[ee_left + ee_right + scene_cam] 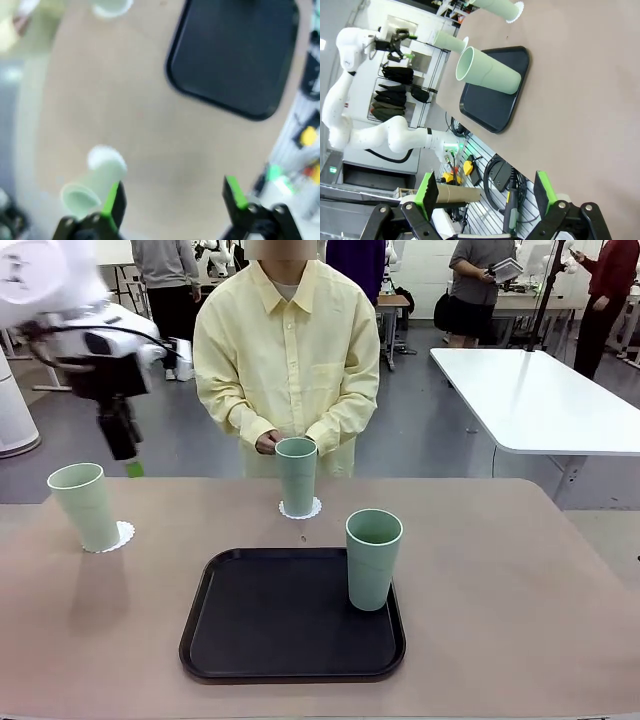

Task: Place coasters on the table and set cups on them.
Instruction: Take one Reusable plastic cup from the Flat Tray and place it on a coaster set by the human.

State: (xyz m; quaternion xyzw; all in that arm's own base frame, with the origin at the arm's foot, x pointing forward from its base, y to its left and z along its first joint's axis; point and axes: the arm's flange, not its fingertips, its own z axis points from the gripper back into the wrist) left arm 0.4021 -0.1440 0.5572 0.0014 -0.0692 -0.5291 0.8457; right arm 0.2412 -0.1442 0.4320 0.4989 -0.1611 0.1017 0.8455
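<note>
**Two cups seated, one waiting on the tray**

Front view: the left cup (pixel 85 505) and centre cup (pixel 296 475) stand on coasters (pixel 120 537) on the table (pixel 520 590). The third cup (pixel 373 558) stands on the black tray (pixel 290 615).

Left wrist view: my left gripper (pixel 174 200) hangs wide open and empty, above the left cup.

Right wrist view: my right gripper (pixel 487 195) is wide open and empty.

I judge the third cup light, smooth and tippy, so I'd pinch it mid-wall, gently.

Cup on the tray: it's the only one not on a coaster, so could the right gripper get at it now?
Probably yes. The cup stands upright near the right edge of the tray with nothing beside it, the right gripper is open and empty, and bare table lies between them.
</note>
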